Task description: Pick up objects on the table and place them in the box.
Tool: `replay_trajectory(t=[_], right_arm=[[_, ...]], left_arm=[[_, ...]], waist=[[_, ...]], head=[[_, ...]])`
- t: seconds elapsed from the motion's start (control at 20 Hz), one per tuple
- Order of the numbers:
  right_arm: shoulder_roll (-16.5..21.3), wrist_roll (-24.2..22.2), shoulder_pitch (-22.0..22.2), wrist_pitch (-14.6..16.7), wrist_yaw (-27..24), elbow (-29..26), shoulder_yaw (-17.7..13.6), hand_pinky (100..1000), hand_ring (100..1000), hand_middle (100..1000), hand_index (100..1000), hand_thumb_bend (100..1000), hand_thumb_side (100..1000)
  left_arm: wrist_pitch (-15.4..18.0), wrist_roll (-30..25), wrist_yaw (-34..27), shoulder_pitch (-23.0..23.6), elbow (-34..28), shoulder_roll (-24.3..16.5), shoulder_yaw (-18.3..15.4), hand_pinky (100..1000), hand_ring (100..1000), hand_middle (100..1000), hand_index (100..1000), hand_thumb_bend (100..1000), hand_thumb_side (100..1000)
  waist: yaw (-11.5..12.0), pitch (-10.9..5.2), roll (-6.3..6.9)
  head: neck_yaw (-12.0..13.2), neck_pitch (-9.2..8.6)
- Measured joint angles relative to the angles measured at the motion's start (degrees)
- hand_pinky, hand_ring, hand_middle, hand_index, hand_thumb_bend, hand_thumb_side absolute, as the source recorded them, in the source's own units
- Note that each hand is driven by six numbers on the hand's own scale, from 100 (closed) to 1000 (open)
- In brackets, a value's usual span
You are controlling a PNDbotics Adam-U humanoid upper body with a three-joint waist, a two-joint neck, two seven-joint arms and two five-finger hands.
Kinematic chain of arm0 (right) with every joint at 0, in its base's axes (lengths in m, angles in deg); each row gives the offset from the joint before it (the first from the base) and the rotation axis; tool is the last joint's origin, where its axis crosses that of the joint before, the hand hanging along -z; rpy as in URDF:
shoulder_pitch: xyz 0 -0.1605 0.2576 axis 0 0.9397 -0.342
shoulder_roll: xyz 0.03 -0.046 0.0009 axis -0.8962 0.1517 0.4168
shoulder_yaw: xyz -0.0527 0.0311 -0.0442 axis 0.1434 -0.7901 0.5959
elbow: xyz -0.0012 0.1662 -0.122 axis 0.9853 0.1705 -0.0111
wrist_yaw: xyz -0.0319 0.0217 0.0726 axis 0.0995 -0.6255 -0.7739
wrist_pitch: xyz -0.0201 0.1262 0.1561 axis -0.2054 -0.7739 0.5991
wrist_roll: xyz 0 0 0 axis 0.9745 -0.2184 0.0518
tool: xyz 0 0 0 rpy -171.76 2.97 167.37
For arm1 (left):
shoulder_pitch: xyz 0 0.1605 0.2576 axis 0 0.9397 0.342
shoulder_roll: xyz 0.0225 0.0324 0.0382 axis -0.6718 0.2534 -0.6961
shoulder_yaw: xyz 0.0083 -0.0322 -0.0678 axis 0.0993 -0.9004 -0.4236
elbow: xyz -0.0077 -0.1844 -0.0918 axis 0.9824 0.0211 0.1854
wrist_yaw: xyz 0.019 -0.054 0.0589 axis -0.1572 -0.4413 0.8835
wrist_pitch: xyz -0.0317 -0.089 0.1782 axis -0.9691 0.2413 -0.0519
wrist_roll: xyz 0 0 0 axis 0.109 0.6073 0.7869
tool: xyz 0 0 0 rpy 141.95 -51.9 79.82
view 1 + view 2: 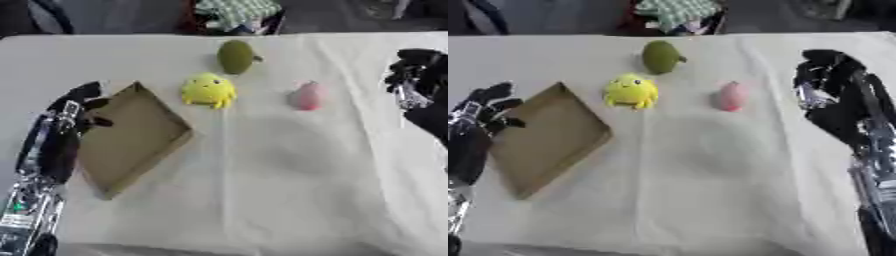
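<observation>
A shallow brown cardboard box [131, 137] lies tilted on the left of the cloth-covered table, with nothing in it. A yellow round plush toy [208, 90] sits just right of the box's far corner. Behind it stands a green avocado-shaped toy [235, 56]. A pink rounded toy [307, 96] lies further right. My left hand [77, 107] hovers at the box's left edge with fingers relaxed, holding nothing. My right hand [824, 75] is raised at the right side, right of the pink toy, fingers somewhat curled and holding nothing.
A beige cloth [289, 170] covers the table, with a crease running down the middle. Beyond the far edge sits a dark basket with green checked fabric [238, 12]. The near and middle cloth carries no objects.
</observation>
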Motion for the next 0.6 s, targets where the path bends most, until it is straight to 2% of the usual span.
replay_trajectory(t=[0.3, 0.5, 0.55, 0.6], right_arm=[[7.48, -4.44, -3.71, 1.68, 1.12, 3.42, 3.28, 624, 681, 722, 857, 100, 357], [11.96, -8.24, -6.65, 3.36, 2.22, 6.44, 5.70, 653, 723, 777, 888, 263, 376], [12.99, -9.20, -7.48, 3.78, 2.60, 7.30, 6.34, 655, 727, 778, 891, 229, 326], [13.95, -10.19, -8.35, 4.18, 2.98, 8.25, 7.01, 656, 729, 780, 891, 315, 326]], left_arm=[[-0.14, -0.17, 0.00, 0.00, 0.00, 0.00, 0.04, 591, 783, 837, 722, 100, 714], [-0.20, -0.29, 0.00, 0.00, 0.01, -0.01, 0.37, 590, 784, 837, 722, 100, 714], [-0.22, -0.31, 0.00, 0.00, 0.01, -0.01, 0.38, 590, 784, 837, 721, 100, 714], [-0.25, -0.36, 0.00, 0.00, 0.01, -0.01, 0.39, 590, 784, 837, 722, 100, 714]], waist=[[0.42, -0.14, 0.01], [0.86, -0.14, 0.04], [0.98, -0.14, 0.05], [1.08, -0.14, 0.06]], head=[[-0.73, 0.00], [-1.02, 0.00], [-1.12, 0.00], [-1.24, 0.00]])
